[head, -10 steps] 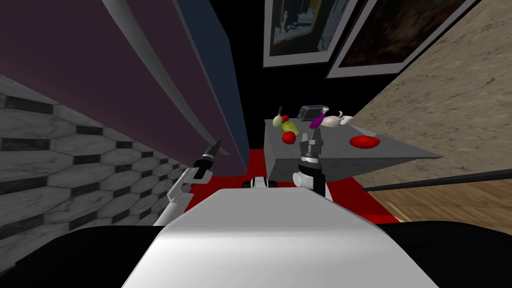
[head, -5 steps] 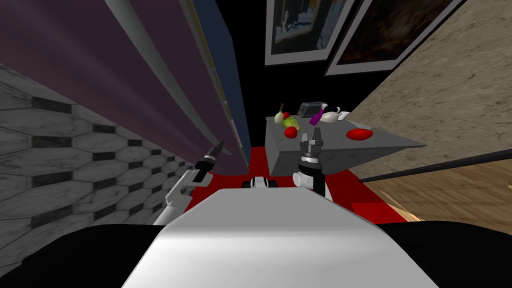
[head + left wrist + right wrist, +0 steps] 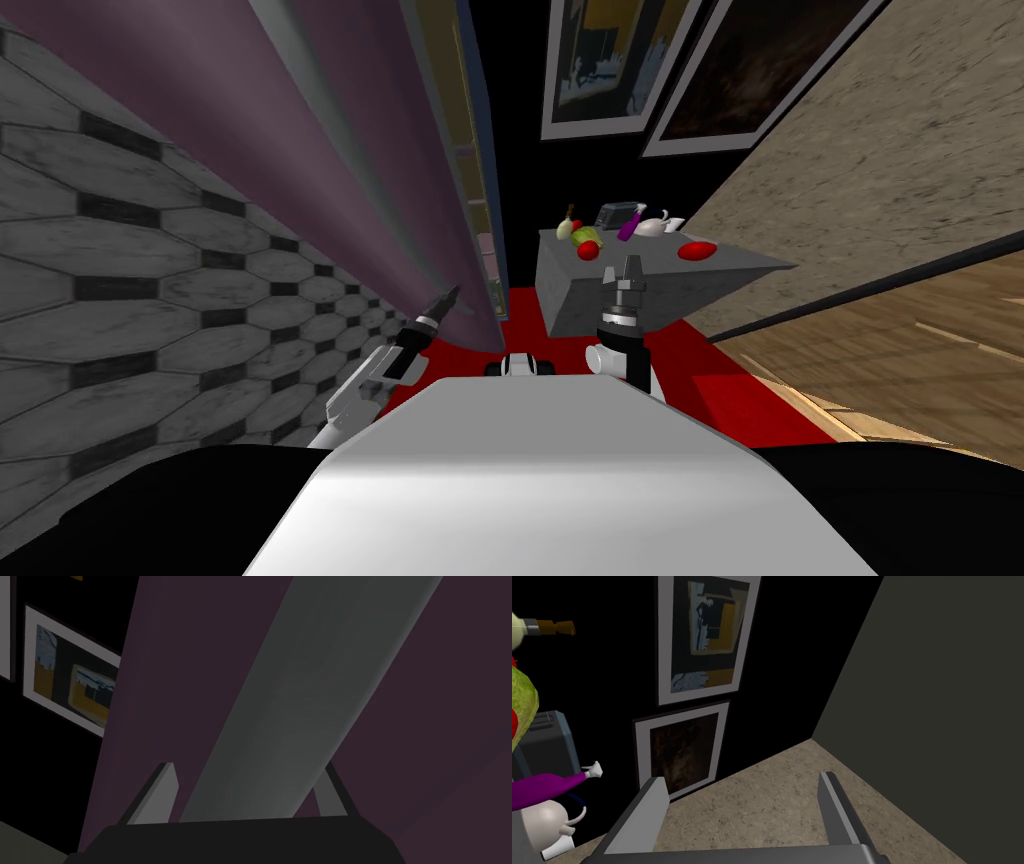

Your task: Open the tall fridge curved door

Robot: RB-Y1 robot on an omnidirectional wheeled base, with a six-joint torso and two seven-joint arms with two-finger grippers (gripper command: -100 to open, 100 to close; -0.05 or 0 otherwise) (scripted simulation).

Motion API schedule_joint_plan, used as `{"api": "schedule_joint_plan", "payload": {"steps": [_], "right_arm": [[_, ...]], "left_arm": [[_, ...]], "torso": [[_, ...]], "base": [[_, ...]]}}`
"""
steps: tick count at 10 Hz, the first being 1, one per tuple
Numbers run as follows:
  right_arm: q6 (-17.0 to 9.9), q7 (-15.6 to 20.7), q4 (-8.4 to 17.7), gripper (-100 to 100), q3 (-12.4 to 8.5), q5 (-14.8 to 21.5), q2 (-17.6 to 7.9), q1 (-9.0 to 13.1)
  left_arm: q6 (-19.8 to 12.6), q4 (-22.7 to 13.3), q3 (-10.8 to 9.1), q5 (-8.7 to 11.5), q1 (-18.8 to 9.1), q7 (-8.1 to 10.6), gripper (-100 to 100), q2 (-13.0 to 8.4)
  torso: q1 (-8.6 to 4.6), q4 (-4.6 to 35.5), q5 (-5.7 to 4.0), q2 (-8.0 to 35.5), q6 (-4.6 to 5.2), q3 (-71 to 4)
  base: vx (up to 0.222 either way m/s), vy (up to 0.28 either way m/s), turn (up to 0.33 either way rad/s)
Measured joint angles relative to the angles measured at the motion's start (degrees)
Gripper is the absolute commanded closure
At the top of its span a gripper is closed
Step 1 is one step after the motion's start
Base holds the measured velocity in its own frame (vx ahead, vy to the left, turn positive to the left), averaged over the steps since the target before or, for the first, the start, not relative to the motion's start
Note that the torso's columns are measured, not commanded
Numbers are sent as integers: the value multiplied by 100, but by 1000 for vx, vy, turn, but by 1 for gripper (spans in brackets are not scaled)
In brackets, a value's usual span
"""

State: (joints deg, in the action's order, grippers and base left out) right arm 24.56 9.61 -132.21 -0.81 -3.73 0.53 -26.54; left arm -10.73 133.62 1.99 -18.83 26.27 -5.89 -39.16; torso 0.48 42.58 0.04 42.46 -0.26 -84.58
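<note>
The tall fridge's dark purple curved door [image 3: 330, 200] slants across the left of the head view, with a long grey handle [image 3: 335, 110] running down it. The door stands ajar, and shelves [image 3: 480, 210] show in the gap beside the blue fridge body [image 3: 492, 150]. My left gripper [image 3: 447, 297] is at the handle's lower end. In the left wrist view the handle [image 3: 300, 701] passes between the fingers [image 3: 160, 791] and nearly fills the gap of the left gripper [image 3: 245, 791]. My right gripper [image 3: 629, 268] is raised in front of my chest, open and empty [image 3: 739, 796].
A grey counter [image 3: 640, 295] stands just beyond the right gripper, carrying fruit [image 3: 585, 240], a toaster [image 3: 617, 212], a white teapot [image 3: 652, 226] and a red dish [image 3: 696, 250]. A red rug [image 3: 720, 390] lies underfoot, with hexagon tiles [image 3: 150, 300] to the left.
The fridge door has swung open from shut, uncovering shelves at its edge. My left gripper stayed open around the handle and moved with it. The whole head view has turned, so I have moved.
</note>
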Motion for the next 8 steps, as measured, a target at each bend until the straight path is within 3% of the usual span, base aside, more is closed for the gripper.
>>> {"api": "schedule_joint_plan", "payload": {"steps": [2,4,6,8], "right_arm": [[0,0,0,0,1,0,1,-2],[0,0,-1,0,2,0,2,-3],[1,0,-1,0,0,0,0,-2],[0,0,0,0,1,0,1,-2]], "left_arm": [[130,137,111,32,103,16,100,-118],[166,234,185,3,174,-2,100,-120],[357,287,302,-34,264,-28,100,-189],[455,413,433,-28,360,-33,100,-313]], "torso": [[-48,-6,-12,-31,7,-18],[-102,-29,-25,-55,30,-29],[-7,-29,9,-8,28,6],[6,-17,8,-26,8,-11]], "base": [[-205,162,3],[-98,119,-16],[-138,275,-87],[-160,231,-46]]}}
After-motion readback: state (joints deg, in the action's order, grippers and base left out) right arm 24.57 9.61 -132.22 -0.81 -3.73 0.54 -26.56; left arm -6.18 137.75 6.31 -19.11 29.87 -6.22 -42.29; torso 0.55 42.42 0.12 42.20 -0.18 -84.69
